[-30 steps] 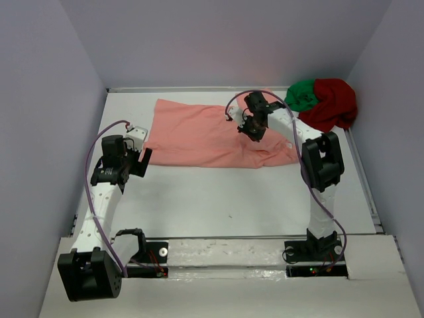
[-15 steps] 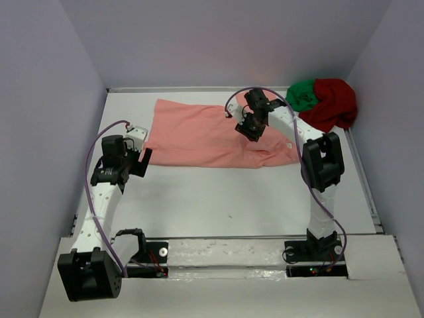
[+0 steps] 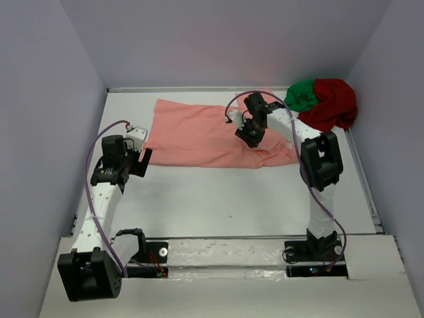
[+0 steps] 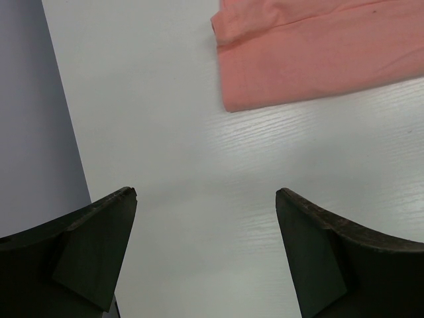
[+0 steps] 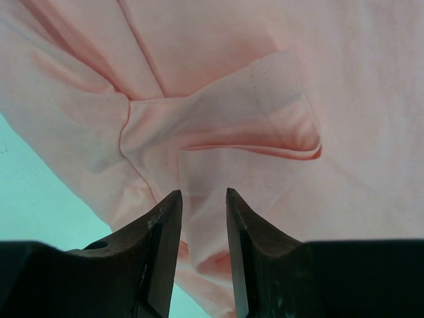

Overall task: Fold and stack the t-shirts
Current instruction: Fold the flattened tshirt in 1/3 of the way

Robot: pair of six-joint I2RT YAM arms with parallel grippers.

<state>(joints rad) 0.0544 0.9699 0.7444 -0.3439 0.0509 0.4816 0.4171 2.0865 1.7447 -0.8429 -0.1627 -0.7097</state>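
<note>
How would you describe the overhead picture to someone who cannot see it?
A salmon-pink t-shirt lies on a white table, the right gripper poised over its right part. The left gripper hangs by its left edge; a green t-shirt and a dark red t-shirt sit bunched in the far right corner.

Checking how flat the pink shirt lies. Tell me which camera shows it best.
The top external view: it shows the salmon-pink shirt end to end, spread on the table. The left wrist view catches only one corner of it. The right wrist view is just a close-up of wrinkles and a folded flap.
</note>
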